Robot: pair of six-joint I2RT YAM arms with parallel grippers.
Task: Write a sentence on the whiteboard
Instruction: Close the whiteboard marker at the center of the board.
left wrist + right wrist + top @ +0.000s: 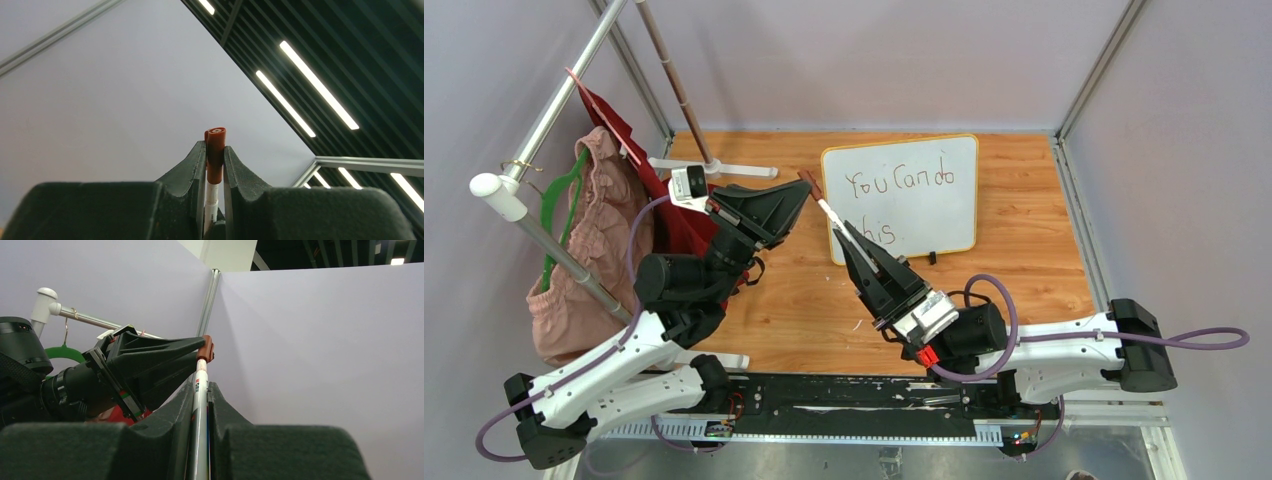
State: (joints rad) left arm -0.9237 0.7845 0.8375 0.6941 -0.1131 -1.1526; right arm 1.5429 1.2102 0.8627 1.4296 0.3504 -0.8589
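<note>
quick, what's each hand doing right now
left hand: closed on the marker cap
right hand: closed on the marker

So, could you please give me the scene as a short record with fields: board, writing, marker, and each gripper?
whiteboard: on the wooden table
sentence: "You Can do" above; second line partly hidden by the right arm
marker: white body, held between both grippers
left gripper: shut on the marker cap
right gripper: shut on the marker
</note>
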